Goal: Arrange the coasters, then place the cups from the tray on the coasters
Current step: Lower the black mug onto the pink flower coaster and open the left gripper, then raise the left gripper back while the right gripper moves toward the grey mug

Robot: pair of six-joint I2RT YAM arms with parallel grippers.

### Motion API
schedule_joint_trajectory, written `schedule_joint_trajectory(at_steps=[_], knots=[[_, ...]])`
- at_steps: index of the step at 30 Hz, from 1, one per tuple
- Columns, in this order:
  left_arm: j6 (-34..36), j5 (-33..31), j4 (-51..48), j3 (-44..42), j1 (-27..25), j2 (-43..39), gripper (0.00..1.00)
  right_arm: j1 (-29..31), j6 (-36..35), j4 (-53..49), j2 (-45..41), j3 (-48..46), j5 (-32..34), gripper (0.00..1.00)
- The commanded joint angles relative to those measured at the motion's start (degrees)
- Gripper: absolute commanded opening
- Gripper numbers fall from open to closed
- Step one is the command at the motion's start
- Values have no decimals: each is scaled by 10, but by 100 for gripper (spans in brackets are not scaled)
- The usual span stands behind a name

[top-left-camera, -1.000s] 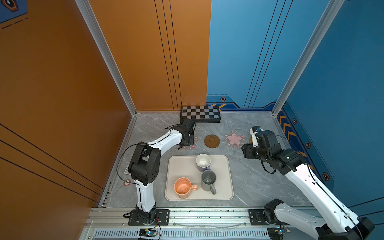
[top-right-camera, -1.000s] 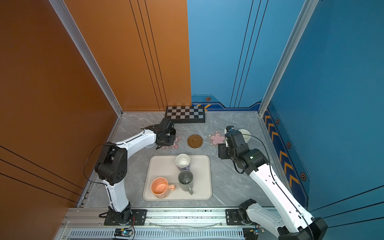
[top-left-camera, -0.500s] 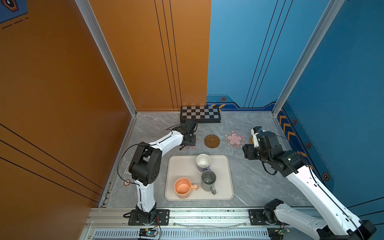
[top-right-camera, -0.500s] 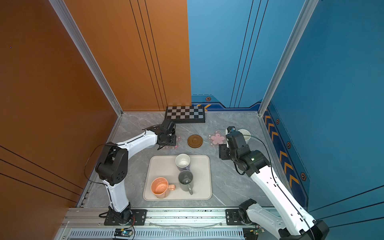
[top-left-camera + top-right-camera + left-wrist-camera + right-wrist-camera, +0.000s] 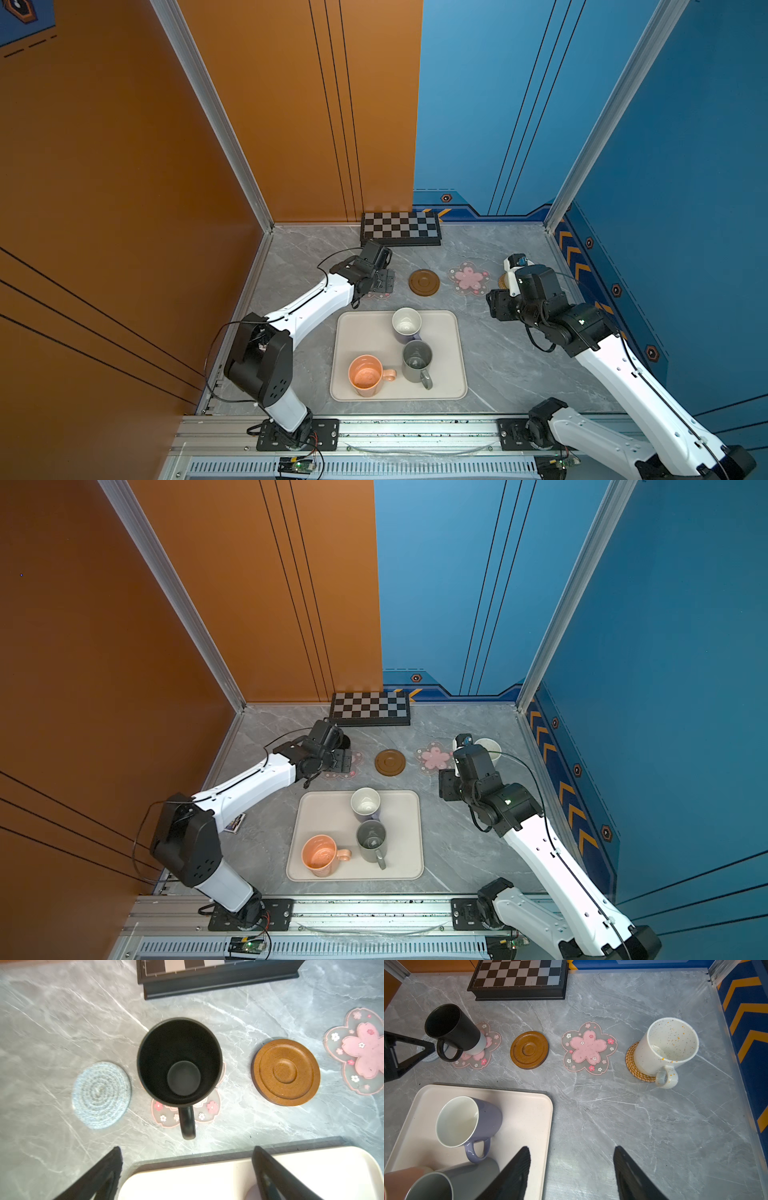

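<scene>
Change noted: the left end effector (image 5: 188, 1150), closed a second ago, now stands spread wide and holds nothing. The black mug (image 5: 179, 1059) is released and stands upright on a pink flower coaster (image 5: 207, 1109), its handle pointing toward the open fingers but clear of them.

Task status, as judged: two cups are placed. The white speckled mug (image 5: 668, 1047) sits on the rattan coaster (image 5: 632, 1061). Three coasters remain vacant: the blue-grey coaster (image 5: 101, 1095), the brown coaster (image 5: 285, 1072) and the second pink coaster (image 5: 588, 1048). Three cups remain on the tray (image 5: 519, 1109): the lavender mug (image 5: 467, 1120), the grey mug (image 5: 415, 359) and the orange mug (image 5: 365, 376).

Arm pose: the left arm reaches forward from its base to the coaster row, wrist above the black mug, looking down. The right end effector (image 5: 572, 1147) hovers over the desk near the tray's corner, fingers apart and empty, withdrawn from the speckled mug.
</scene>
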Motion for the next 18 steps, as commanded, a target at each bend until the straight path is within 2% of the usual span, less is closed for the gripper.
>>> schedule_joint_trajectory(at_steps=[1,3,7,10,12,14,18], knots=[[50,-127,3,-24,-24,-31,98,9,10,-10,0,7,19,65],[60,-153,1,-28,-32,-47,98,18,9,-14,5,21,23,65],[78,-166,30,-55,-50,-109,98,32,9,-22,6,44,41,65],[89,-235,42,-75,-68,-157,98,41,17,-22,2,49,49,65],[107,-310,88,-108,-85,-198,98,48,23,-22,0,51,56,65],[126,-347,130,-144,-96,-238,98,56,29,-22,1,50,61,65],[151,-280,163,-189,-96,-312,98,73,38,-22,6,53,73,65]])
